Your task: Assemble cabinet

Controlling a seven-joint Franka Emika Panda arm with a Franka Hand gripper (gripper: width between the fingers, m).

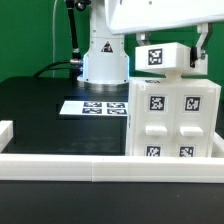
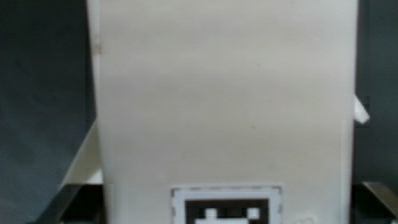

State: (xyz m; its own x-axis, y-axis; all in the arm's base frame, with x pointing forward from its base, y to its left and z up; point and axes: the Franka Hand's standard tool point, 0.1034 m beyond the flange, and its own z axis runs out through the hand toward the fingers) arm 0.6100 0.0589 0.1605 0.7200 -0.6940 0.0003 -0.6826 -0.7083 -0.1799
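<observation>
Gripper (image 1: pixel 168 50) over cabinet (image 1: pixel 175 120), rail (image 1: pixel 100 165) in front

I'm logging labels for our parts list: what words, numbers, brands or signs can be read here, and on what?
No readable words, numbers or brands in either view.
cabinet: square black-and-white tags, patterns only, no text.
marker board: printed tags too, no text.
robot base: small dark mark, too small to read.
white panel in the wrist view: one tag, cut off at the picture's edge, no text.

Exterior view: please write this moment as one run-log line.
gripper: around small tagged block, grip unclear | block: atop cabinet | marker board: on table
</observation>
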